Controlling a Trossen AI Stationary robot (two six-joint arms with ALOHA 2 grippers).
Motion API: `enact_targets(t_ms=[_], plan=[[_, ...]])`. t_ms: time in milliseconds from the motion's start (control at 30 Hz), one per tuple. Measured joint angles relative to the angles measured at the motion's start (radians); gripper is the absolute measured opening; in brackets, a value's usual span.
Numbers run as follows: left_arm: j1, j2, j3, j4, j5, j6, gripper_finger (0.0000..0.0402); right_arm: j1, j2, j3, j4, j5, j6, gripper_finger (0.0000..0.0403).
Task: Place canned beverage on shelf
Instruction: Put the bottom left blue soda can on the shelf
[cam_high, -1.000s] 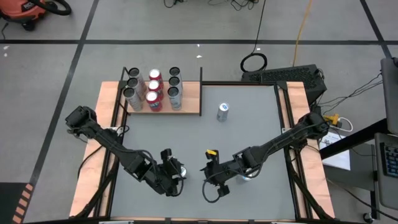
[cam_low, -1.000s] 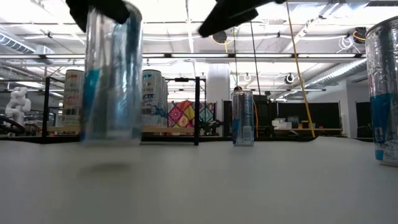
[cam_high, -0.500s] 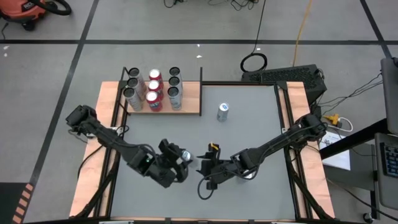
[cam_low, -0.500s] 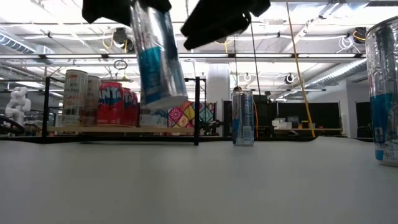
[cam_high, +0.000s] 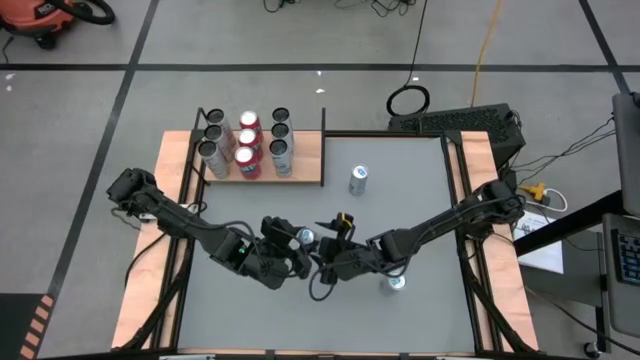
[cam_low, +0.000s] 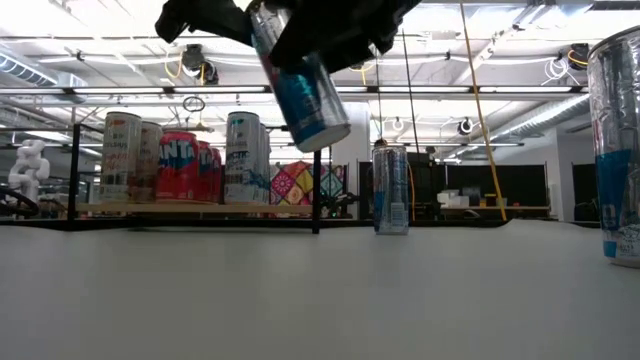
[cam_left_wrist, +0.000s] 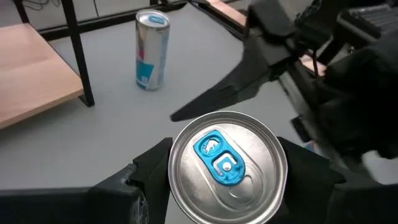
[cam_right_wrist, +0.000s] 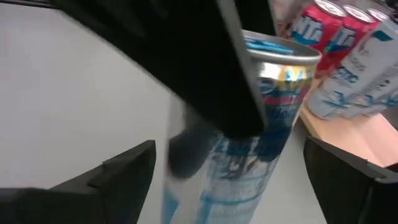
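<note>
Can (cam_high: 303, 238) pinched in left fingers (cam_left_wrist: 149, 180); right fingers (cam_right_wrist: 130, 171) spread; shelf (cam_high: 305, 158) w/ cans

can (cam_low: 622, 150) cut off at frame edge, held can (cam_right_wrist: 261, 149) blurred

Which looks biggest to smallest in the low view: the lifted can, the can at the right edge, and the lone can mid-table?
1. Can at the right edge, cut off by the frame.
2. Lifted can, tilted in the left gripper.
3. Lone can mid-table.
Nearness to the camera drives this; true sizes may match.
</note>
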Motion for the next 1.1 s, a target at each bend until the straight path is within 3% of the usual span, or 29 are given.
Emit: enact_targets(t_ms=[167, 433, 633, 900, 1100], plan=[[0.012, 0.000, 0.000, 0.009, -0.009, 0.002, 0.0232, -0.033, 0.009, 0.000, -0.001, -0.005, -0.008, 0.0310], [0.013, -0.001, 0.000, 0.007, -0.022, 0.023, 0.0234, -0.047, 0.014, 0.000, 0.002, -0.011, -0.048, 0.0223], [0.010, -0.001, 0.000, 0.015, -0.022, 0.074, 0.0268, -0.049, 0.014, 0.000, -0.003, -0.052, -0.059, 0.0176], [-0.016, -0.020, 0.000, 0.016, -0.011, 0.188, 0.0324, -0.049, 0.011, -0.002, -0.057, -0.093, -0.054, 0.0172], [-0.077, -0.085, 0.002, -0.047, -0.014, 0.284, 0.0336, -0.049, -0.024, -0.002, -0.097, -0.165, -0.098, 0.0173]])
